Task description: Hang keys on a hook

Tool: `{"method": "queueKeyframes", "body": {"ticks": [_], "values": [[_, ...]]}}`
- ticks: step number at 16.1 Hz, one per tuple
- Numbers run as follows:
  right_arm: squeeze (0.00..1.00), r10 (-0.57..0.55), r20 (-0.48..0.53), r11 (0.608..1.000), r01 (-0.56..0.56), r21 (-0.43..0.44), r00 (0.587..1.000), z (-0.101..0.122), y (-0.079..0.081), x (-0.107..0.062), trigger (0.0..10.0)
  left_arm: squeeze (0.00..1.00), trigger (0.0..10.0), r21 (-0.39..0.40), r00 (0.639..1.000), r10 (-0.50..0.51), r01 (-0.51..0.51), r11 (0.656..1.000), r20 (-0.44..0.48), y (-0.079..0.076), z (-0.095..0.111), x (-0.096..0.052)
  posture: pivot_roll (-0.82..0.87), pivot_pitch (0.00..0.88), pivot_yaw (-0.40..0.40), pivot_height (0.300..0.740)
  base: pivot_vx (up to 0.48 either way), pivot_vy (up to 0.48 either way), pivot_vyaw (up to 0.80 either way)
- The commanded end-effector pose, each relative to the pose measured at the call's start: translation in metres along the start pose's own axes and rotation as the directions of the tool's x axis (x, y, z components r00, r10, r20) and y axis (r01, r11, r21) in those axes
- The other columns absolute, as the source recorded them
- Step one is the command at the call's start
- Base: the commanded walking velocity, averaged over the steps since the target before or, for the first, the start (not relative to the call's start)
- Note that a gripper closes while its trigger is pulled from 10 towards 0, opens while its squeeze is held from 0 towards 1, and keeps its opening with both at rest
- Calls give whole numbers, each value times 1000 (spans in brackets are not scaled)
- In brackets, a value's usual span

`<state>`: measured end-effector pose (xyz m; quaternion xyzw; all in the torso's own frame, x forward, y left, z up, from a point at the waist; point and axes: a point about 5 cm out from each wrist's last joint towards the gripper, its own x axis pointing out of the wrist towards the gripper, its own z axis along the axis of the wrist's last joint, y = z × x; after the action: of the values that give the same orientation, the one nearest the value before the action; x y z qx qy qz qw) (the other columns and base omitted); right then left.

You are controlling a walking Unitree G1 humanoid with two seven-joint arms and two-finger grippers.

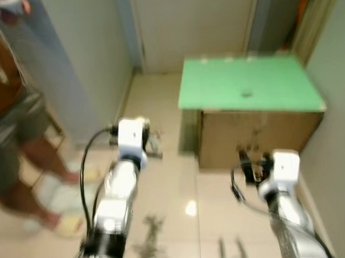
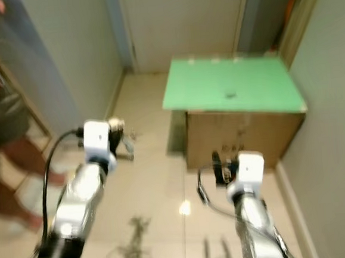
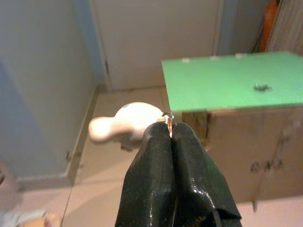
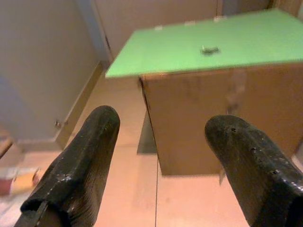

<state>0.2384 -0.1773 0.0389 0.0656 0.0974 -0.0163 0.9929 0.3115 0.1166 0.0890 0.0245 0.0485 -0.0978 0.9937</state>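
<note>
Left wrist view gives us the left gripper (image 3: 170, 135) with its fingers (image 3: 156, 161) clenched on a small metal ring, a white keychain charm (image 3: 124, 122) hanging beside their tips. Our right gripper (image 4: 161, 156) hangs with its fingers spread wide and nothing between them. Ahead stands a cardboard box with a green top (image 1: 247, 84), a small dark object (image 1: 245, 93) lying on it. A person (image 1: 7, 118) stands at our left on the tiled floor (image 1: 177, 182)

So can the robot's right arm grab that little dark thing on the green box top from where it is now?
Probably not yet. The right gripper is open, and nothing blocks the way, but the small dark thing sits mid-top on the green-topped box, which looks too far ahead without stepping closer.
</note>
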Motion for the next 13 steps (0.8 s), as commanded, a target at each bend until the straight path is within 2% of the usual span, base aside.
{"method": "queueKeyframes", "body": {"ticks": [1,7,13], "values": [[0,-1,14,1000,2,-9,1000,5,-1,3,10000,0,10000,8,999,-29,29,1000,34,-5,8,4,-150,3,34,740,0,0,-775],[0,-8,13,1000,8,-7,1000,5,-6,6,10000,0,10000,13,996,-80,80,997,24,-10,7,7,-155,0,37,740,0,0,-745],[0,-5,-2,1000,5,-15,1000,0,-6,4,10000,0,10000,15,988,-145,145,989,46,-13,9,8,-154,0,42,740,0,431,-731]]}}
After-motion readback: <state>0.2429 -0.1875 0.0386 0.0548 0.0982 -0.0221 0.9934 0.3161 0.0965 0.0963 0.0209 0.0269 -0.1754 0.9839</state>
